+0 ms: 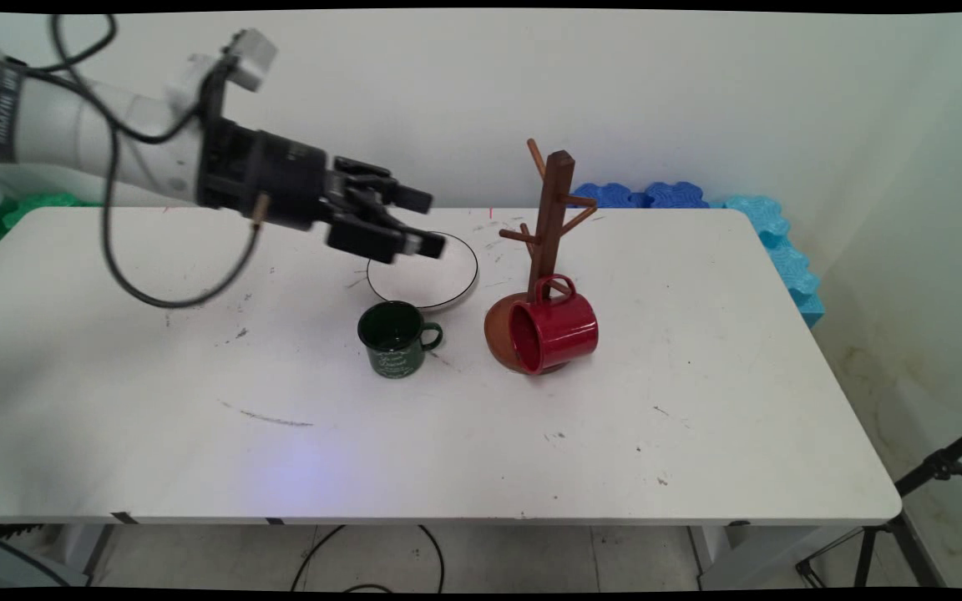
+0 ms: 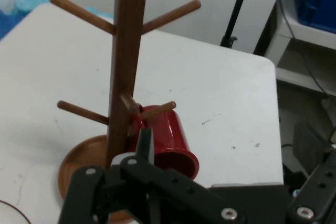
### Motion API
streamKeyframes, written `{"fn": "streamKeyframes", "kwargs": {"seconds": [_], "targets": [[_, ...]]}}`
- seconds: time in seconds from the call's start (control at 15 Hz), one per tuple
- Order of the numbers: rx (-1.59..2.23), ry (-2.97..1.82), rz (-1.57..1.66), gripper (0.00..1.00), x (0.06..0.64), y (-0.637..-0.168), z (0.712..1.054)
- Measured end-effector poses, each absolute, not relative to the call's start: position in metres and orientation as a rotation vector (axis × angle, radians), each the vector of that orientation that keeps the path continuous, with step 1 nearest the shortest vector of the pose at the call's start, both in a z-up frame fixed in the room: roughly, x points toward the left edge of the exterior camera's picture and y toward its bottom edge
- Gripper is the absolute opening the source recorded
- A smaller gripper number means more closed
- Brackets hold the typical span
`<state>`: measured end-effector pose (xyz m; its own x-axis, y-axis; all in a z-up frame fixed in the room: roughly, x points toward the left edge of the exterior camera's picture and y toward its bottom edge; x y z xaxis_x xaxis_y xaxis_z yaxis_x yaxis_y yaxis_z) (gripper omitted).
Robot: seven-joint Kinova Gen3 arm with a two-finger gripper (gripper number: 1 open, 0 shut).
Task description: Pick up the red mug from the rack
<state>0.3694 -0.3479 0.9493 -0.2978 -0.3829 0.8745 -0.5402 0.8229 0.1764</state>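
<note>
My gripper (image 1: 433, 223) hangs open and empty above a white plate (image 1: 448, 280) with a dark rim, left of a brown wooden mug tree (image 1: 549, 219). A red mug (image 1: 554, 330) hangs by its handle on a low peg of the tree, tilted with its mouth toward the near left, over the tree's round base. A dark green mug (image 1: 396, 338) stands upright just in front of the plate, handle to the right. In the hand view the mug tree (image 2: 126, 66) and the red mug (image 2: 167, 142) lie straight ahead, beyond the gripper (image 2: 226, 142).
Blue foam mats (image 1: 748, 219) line the table's back right edge and right side. Green foam pieces (image 1: 22, 209) sit behind the left corner. A black tripod (image 1: 907, 509) stands on the floor at the near right. Black cables hang from the arm over the table's left part.
</note>
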Motion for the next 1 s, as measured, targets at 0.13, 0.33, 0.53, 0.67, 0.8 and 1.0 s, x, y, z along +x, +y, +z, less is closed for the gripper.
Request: {"fn": "streamKeyframes", "kwargs": {"seconds": [0.13, 0.33, 0.53, 0.67, 0.8, 1.0], "targets": [[0.749, -1.929, 0.178, 1.00, 0.351, -0.347, 0.944], [0.829, -1.943, 0.164, 1.00, 0.328, -0.340, 0.932], [0.876, -1.960, 0.153, 1.00, 0.312, -0.334, 0.919], [0.898, -1.976, 0.151, 1.00, 0.300, -0.331, 0.908], [0.908, -1.991, 0.159, 1.00, 0.291, -0.332, 0.897], [0.920, -2.014, 0.179, 1.00, 0.281, -0.337, 0.880]]}}
